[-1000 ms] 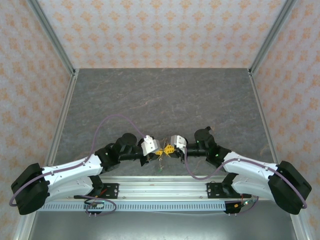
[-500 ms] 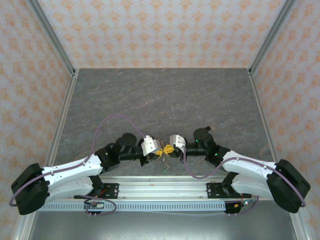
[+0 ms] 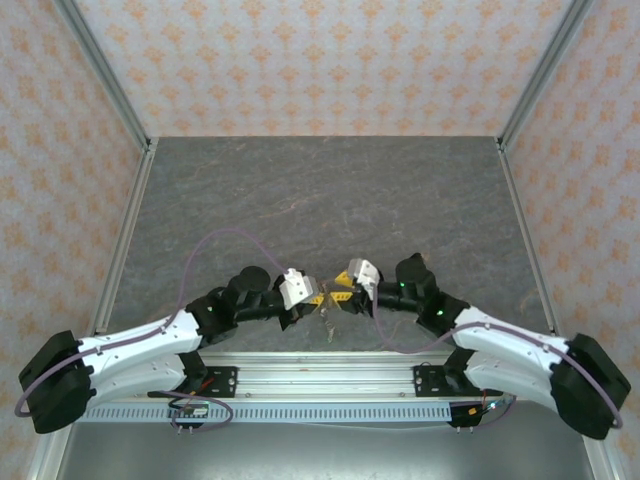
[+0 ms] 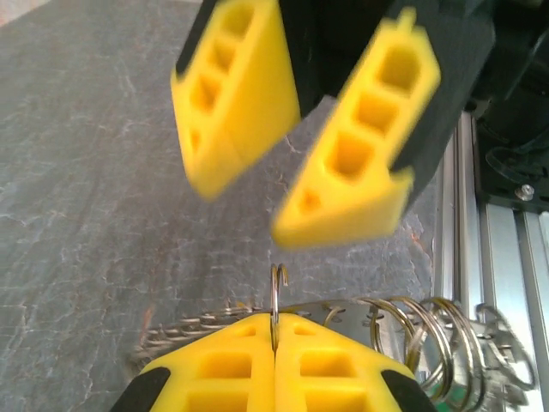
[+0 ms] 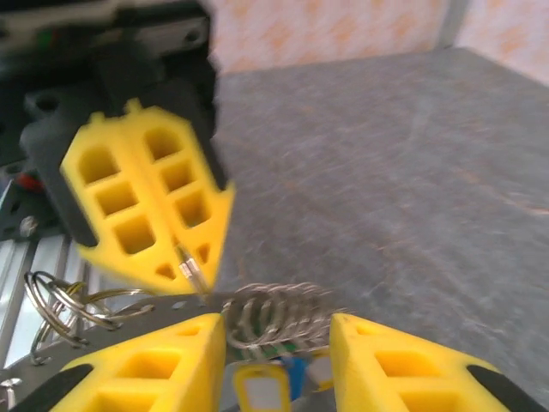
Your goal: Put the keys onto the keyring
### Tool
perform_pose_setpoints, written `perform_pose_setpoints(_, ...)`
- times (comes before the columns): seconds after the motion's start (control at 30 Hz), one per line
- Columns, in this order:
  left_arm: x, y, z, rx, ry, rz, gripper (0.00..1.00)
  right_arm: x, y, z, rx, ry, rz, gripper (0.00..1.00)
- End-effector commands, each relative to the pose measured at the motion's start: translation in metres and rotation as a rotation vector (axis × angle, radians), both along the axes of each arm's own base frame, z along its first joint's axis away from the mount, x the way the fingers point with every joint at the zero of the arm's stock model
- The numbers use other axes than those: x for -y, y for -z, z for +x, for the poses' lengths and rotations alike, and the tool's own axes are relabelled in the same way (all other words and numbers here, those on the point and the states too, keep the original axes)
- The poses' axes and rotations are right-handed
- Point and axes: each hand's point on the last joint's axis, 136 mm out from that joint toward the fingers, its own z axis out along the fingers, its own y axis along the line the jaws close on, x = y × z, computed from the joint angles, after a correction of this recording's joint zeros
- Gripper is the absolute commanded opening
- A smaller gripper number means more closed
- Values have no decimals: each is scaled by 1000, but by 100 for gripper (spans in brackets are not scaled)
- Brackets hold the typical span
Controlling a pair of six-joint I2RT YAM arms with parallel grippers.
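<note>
Left hand (image 4: 274,324) tight on keyring (image 4: 275,292)

No text, label, brand, number or sign can be read in any of the views.

Top cam hangs high over the near edge, looking down across the whole tabletop (image 3: 330,190). Wrist cams are super close, facing each other across the same keyring (image 5: 270,311).
</note>
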Motion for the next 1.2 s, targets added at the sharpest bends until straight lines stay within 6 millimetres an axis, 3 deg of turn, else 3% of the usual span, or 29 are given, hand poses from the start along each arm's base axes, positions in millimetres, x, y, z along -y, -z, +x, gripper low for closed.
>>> perform_pose_setpoints(0.0,-4,-21,7,40,-59,-60,0,41,-24,43,-44,387,100,39)
perform_pose_setpoints(0.1,-9,-24,10,40,-98,-64,0,111,-33,79,-124,869,130,40)
perform_pose_setpoints(0.2,-13,-21,12,27,-128,-64,0,163,-19,89,-252,1156,54,40)
perform_pose_setpoints(0.4,-21,-16,16,4,-189,-80,0,211,28,92,-641,1415,-52,44)
perform_pose_setpoints(0.6,-29,-18,16,17,-219,-92,0,214,56,101,-895,1449,-10,44)
perform_pose_setpoints(0.73,-36,-21,17,37,-241,-83,0,226,65,106,-921,1547,-34,42)
perform_pose_setpoints(0.83,-38,-23,16,57,-237,-84,0,224,73,111,-954,1564,-60,40)
perform_pose_setpoints(1.17,-30,-29,23,20,-205,-105,0,229,86,133,-987,1584,-136,36)
